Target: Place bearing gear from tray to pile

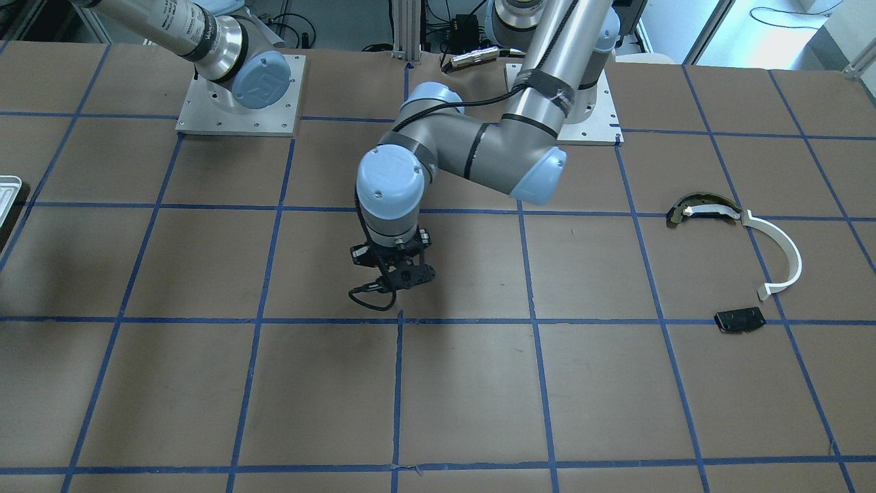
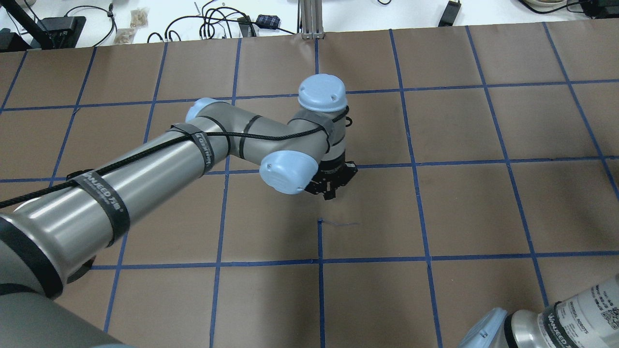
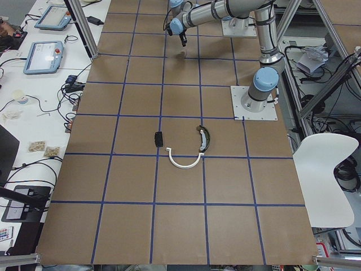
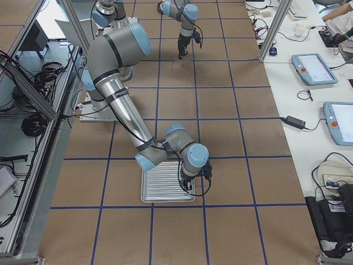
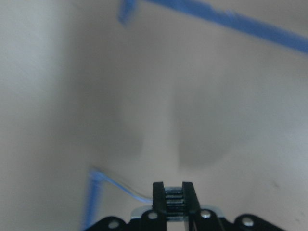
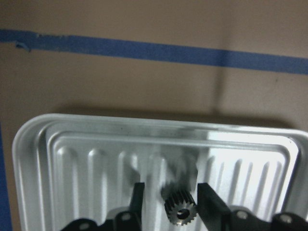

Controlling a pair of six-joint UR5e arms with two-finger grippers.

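Note:
A small toothed bearing gear (image 6: pixel 180 210) sits low over the ribbed silver tray (image 6: pixel 96 159), between the fingers of my right gripper (image 6: pixel 171 199). That gripper is open, with a gap on the gear's left side. The tray (image 4: pixel 160 185) lies under the right arm. My left gripper (image 1: pixel 397 282) hangs over mid-table, shut on a small dark ribbed part (image 5: pixel 174 202) that looks like a gear. The pile lies far off: a white arc (image 1: pixel 780 253), a dark curved piece (image 1: pixel 705 209) and a black plate (image 1: pixel 739 320).
Brown paper with a blue tape grid covers the table. The tray's corner (image 1: pixel 8 195) shows at the front-facing view's left edge. Both arm bases (image 1: pixel 239 103) stand at the robot's side. Tablets and cables lie on side benches.

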